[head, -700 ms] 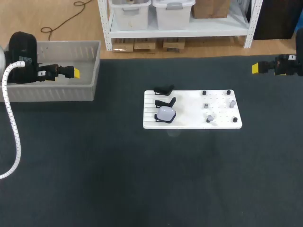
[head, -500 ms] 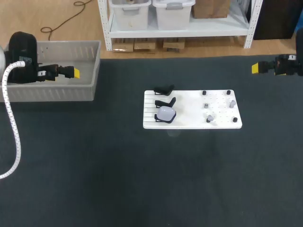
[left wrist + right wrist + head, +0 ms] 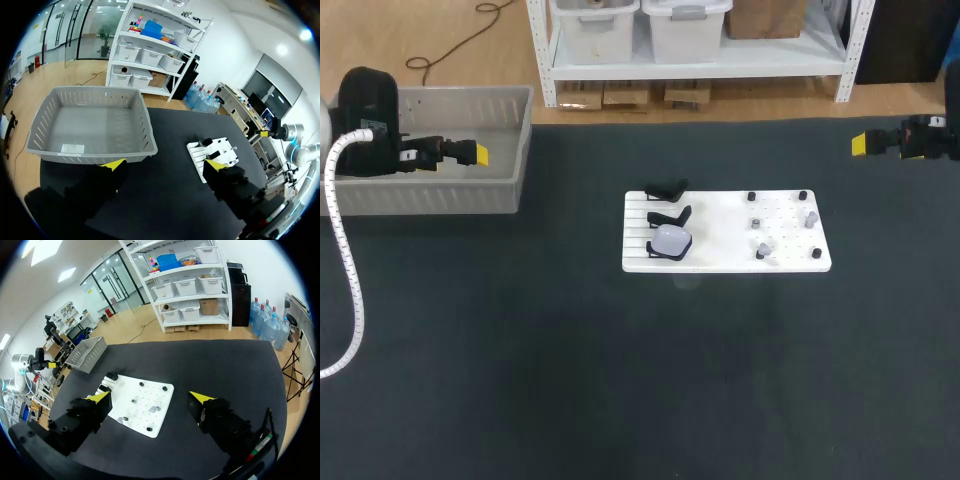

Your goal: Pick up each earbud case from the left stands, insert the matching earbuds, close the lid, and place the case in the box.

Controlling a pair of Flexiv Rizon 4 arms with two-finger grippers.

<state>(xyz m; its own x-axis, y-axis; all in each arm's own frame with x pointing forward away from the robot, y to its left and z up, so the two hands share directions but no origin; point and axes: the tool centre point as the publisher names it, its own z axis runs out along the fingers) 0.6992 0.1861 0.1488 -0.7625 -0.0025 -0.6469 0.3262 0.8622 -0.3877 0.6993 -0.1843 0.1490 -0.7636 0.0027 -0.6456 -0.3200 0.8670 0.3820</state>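
Left gripper (image 3: 475, 154) was found with fingers spread apart and holding nothing, above the grey box (image 3: 430, 195), well off the left end of the white board (image 3: 720, 258) and beyond its far edge. The right gripper (image 3: 861, 145) was likewise spread and empty, well off the board's right end, also beyond its far edge. One pale earbud case (image 3: 671, 239) sat on the nearmost black stand at the board's left end. The middle stand was bare; the farthest held a black case. Small pieces, presumably the earbuds (image 3: 763, 250), stood among pegs on the board's right half, too small to confirm. The board's long axis ran left to right between the arms; the case's own axis could not be made out. Both grippers appeared about equally distant from the case. Judged the left arm better placed, since the case faces its side, clear of the pegs.
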